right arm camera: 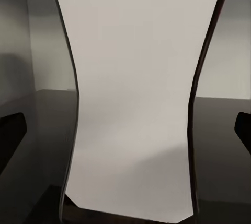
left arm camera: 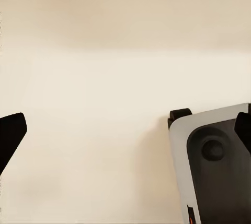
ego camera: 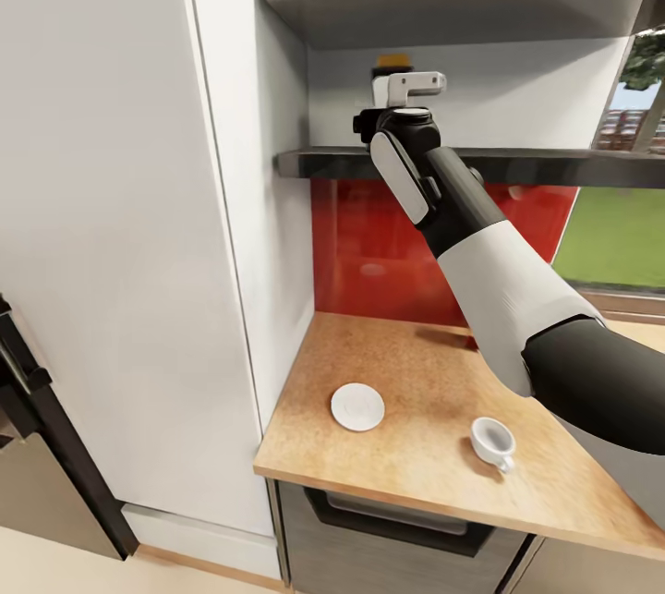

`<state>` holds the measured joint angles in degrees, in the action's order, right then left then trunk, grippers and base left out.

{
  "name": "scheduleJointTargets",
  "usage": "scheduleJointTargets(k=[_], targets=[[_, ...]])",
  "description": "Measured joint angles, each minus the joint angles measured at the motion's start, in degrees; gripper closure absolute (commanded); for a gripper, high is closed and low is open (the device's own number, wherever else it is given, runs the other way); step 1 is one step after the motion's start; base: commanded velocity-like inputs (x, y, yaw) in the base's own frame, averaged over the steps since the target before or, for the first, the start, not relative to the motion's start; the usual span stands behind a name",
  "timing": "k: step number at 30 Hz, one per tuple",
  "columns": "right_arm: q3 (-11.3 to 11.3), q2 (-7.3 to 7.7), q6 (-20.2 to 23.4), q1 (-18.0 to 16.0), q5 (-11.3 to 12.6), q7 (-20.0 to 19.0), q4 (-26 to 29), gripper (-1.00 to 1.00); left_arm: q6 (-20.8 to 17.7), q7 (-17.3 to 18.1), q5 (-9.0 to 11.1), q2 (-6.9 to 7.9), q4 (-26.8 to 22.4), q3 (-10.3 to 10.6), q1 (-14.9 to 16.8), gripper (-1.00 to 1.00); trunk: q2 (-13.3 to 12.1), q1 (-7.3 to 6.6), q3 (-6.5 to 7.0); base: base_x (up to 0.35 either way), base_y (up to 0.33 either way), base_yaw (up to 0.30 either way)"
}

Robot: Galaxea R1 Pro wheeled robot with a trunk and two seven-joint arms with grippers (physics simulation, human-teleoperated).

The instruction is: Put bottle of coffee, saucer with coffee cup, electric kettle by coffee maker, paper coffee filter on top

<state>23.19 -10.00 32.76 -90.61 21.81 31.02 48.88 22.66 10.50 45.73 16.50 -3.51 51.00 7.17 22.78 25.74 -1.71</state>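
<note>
The right arm reaches up to the dark kitchen shelf (ego camera: 554, 164), and the right gripper (ego camera: 409, 88) is at the shelf level, in front of the pale back wall of the niche. In the right wrist view a tall white waisted object with dark edges (right arm camera: 133, 98) stands on the dark shelf just in front of the claw, between the two black fingertips (right arm camera: 11, 130), which are wide apart and touch nothing; what this object is, I cannot tell. In the head view a small yellow and dark thing (ego camera: 392, 66) shows just behind the gripper, mostly hidden, so I cannot name it. Well below the claw lies the countertop (ego camera: 388, 474), tan and speckled. On it the saucer (ego camera: 357, 406), a plain white round dish, is empty, and the coffee cup (ego camera: 492, 442), white with one loop handle, stands apart from it, also empty. The left gripper (left arm camera: 125, 130) hangs over a cream floor, its dark fingertips spread and holding nothing.
</note>
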Motion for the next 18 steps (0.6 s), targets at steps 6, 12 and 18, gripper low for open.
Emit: scheduleJointTargets(k=[6,12,18], targets=[[0.0,0.0,0.0,0.0,0.0,0.0,0.0,-1.0,-0.1,0.0,0.0,0.0,0.0,0.0,0.0,-1.0,0.0,0.01,0.0,0.022,0.015,0.0],[0.1,0.0,0.0,0.0,0.0,0.0,0.1,-1.0,-0.1,0.0,0.0,0.0,0.0,0.1,0.0,-1.0,0.0,0.0,0.0,0.046,0.001,0.0],[0.1,0.0,0.0,0.0,0.0,0.0,0.1,-1.0,-0.1,-0.1,0.0,-0.06,0.0,0.1,0.0,-1.0,0.0,0.0,0.0,0.083,0.0,0.0]])
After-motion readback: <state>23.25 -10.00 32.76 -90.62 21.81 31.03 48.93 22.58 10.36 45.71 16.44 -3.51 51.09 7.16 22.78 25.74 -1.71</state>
